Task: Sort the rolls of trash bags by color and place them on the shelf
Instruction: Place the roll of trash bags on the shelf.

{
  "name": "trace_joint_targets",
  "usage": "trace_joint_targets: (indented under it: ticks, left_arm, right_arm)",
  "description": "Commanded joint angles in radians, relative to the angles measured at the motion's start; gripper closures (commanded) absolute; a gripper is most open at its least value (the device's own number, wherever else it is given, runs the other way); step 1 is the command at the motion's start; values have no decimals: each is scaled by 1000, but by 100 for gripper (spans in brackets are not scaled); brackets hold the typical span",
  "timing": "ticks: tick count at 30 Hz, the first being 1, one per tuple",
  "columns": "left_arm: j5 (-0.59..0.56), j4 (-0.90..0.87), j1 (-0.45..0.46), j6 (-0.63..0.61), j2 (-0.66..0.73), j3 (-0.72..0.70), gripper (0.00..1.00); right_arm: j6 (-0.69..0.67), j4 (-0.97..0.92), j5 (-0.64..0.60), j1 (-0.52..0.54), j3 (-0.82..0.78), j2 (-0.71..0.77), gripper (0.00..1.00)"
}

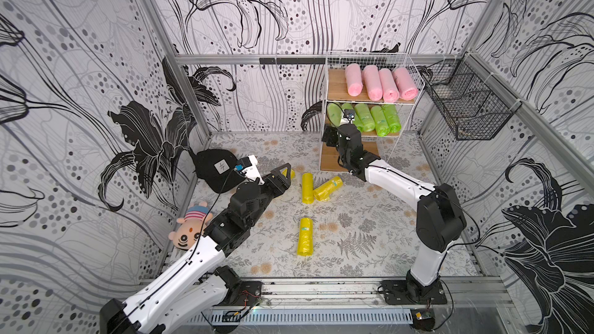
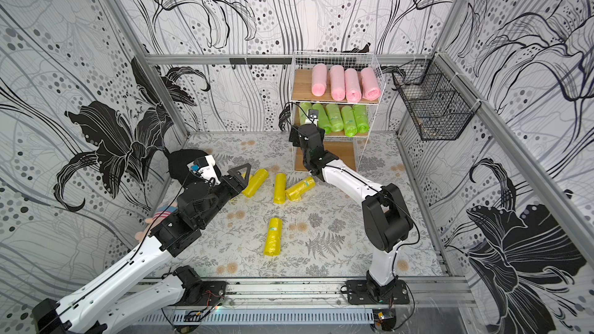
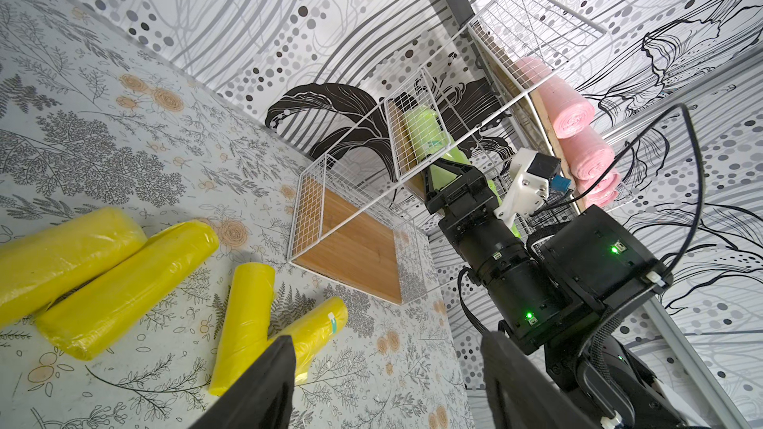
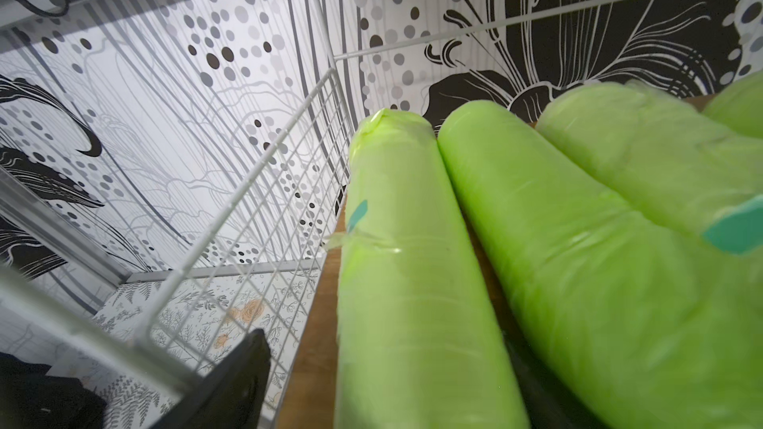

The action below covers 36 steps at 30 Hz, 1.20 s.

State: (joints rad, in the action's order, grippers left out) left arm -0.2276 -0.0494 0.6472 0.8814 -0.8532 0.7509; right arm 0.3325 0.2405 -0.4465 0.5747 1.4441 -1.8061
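Note:
The shelf (image 1: 336,88) stands at the back right. Several pink rolls (image 1: 373,83) lie on its top board and several green rolls (image 1: 379,120) on the middle board. The bottom board (image 1: 331,157) is bare. My right gripper (image 4: 384,385) reaches into the left end of the middle tier, open, its jaws on either side of the leftmost green roll (image 4: 404,282), which rests on the board. Several yellow rolls (image 1: 307,187) lie on the floor. My left gripper (image 3: 388,365) hovers open and empty, high above the floor.
A black cap (image 1: 215,168) and a striped plush doll (image 1: 189,229) lie by the left wall beside my left arm. A black wire basket (image 1: 466,104) hangs on the right wall. One yellow roll (image 1: 304,236) lies alone mid-floor.

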Motion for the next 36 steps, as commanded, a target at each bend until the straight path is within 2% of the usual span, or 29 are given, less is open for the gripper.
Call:
trace_joint_targets:
  ticks: [1,6,12,16,19,25,31,36]
  left_arm:
    - [13,22,-4,-2,0,2,26]
    - [20,25,-4,-3,-5,1,26]
    - [42,10,-6,-37,-26,18,26]
    - [103,-68,-6,-106,-89,86,25]
    - [156,-125,-6,-156,-163,142,25]
    - [241,-101,-5,-191,-266,175,25]
    - [256,-171,-4,-234,-349,223,25]
    - [282,-165,-4,-230,-377,223,25]
  right_arm:
    - [48,-15,53,7,-26,69,14]
    - [93,-44,92,7,-69,129,13]
    - [165,-122,187,7,-164,291,13]
    - [72,-277,227,-6,-187,433,14]
    - [-16,-413,295,-69,-180,503,17]
    - [-100,-490,450,-249,-204,541,26]
    - [-146,-382,426,-344,-256,497,38]
    - [-115,-176,432,-400,-306,415,46]
